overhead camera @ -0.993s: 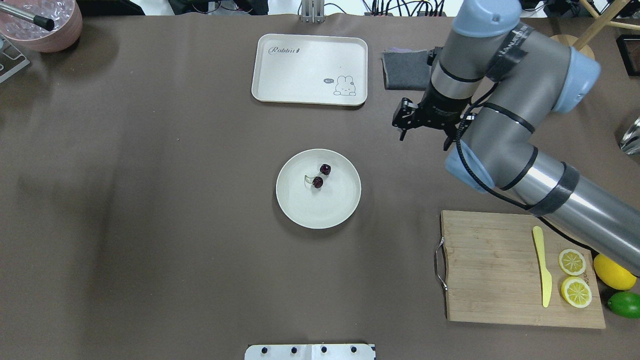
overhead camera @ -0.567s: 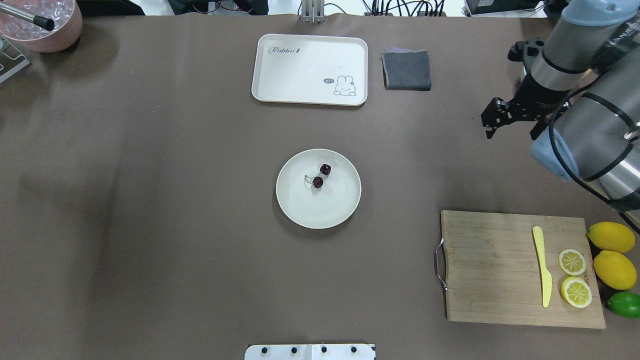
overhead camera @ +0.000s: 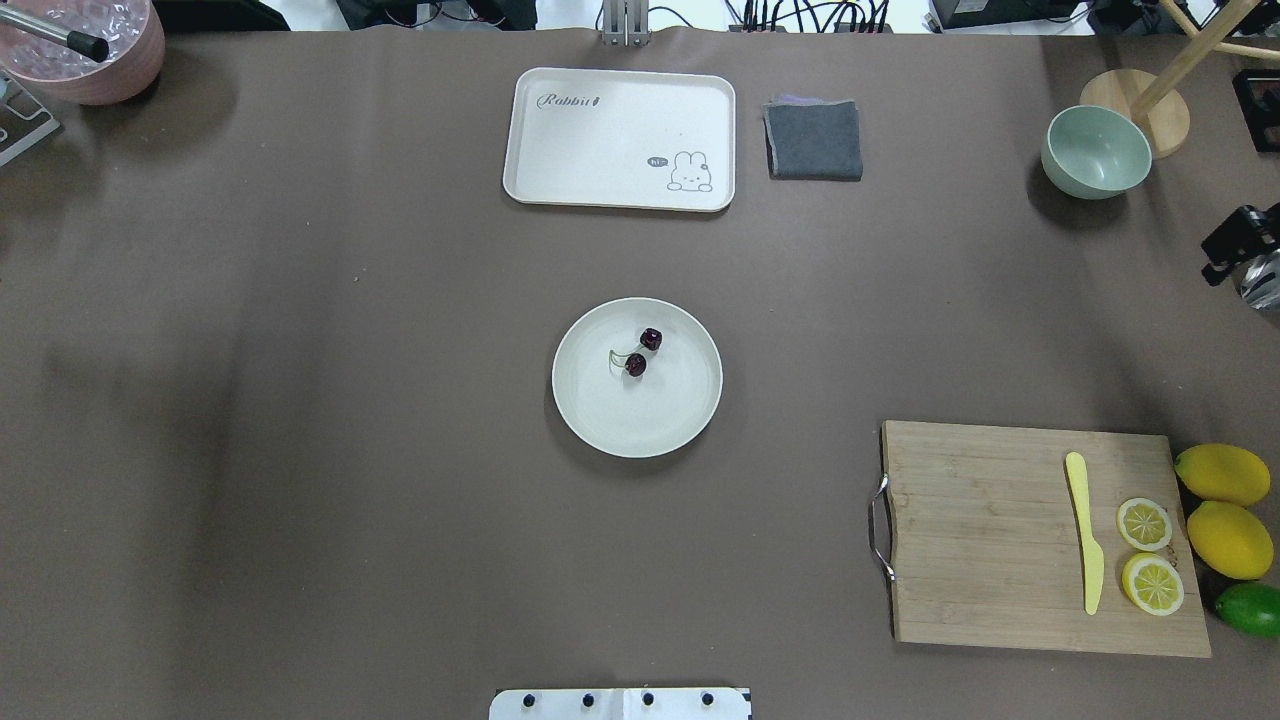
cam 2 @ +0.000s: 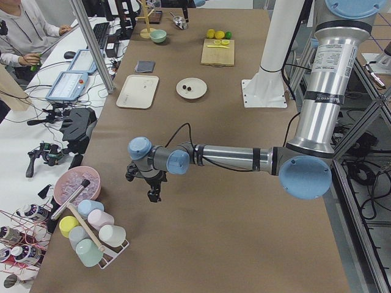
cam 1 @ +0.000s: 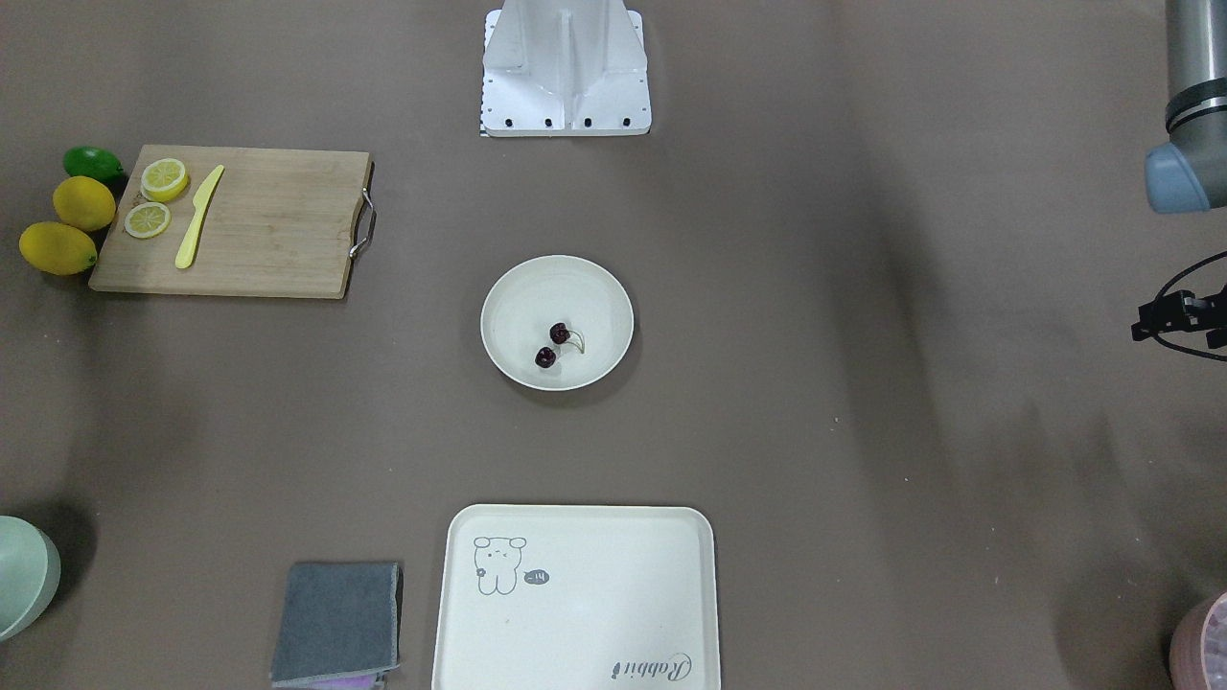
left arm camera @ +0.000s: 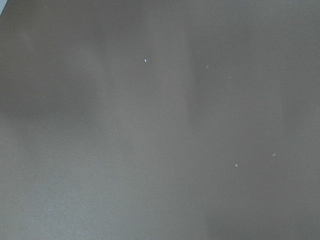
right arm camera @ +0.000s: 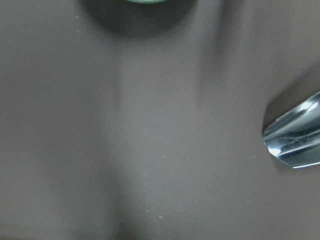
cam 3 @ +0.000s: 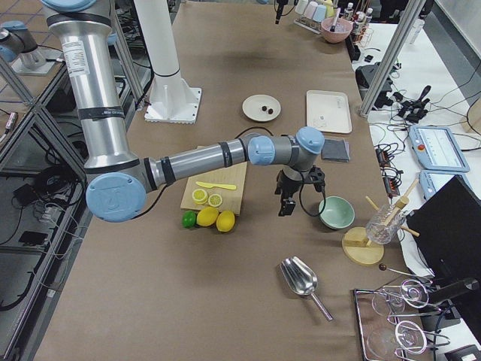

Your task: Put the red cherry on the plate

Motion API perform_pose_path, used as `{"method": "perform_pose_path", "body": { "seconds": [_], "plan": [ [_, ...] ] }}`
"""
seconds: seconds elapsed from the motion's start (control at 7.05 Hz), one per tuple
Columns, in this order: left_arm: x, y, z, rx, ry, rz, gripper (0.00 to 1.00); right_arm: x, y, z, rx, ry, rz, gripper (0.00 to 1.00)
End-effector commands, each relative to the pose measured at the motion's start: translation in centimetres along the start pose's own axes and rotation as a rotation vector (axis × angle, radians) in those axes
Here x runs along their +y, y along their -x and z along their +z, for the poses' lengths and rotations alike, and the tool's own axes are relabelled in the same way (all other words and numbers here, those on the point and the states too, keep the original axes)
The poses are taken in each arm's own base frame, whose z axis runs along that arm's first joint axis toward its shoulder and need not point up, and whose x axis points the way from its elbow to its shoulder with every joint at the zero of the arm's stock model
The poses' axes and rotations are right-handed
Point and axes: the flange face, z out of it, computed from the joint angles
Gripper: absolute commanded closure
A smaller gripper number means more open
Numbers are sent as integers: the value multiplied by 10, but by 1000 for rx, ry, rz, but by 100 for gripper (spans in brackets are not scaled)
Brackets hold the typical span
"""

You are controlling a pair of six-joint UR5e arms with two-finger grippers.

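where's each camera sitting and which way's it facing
Front-facing: across the table, facing the robot's base, down on plate and red cherry; left gripper at right edge.
Overhead: above the table, looking forward and down; right gripper at right edge.
Exterior left: table's left end, along it; left arm near.
Exterior right: table's right end; right arm near, metal scoop nearby.
Left wrist: down at bare table; no fingers show.
Right wrist: down at table and scoop; no fingers.
Shared: front-facing and overhead both show cherry on plate.
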Motion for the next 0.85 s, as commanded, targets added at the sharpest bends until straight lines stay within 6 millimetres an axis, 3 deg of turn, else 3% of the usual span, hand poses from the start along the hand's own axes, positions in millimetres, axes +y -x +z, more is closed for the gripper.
{"method": "perform_pose_path", "body": {
  "seconds": [0.0, 0.14, 0.71],
  "plan": [
    [-5, -3, -3, -1, -7, 7, 2, 14, -41, -1, -3, -2, -26, 0],
    [0, 5, -3, 0, -5, -7, 2, 14, -46, 4, -1, 6, -22, 0],
    [0, 5, -5, 2, -10, -10, 2, 12, -51, 10, -3, 6, -14, 0]
  ]
}}
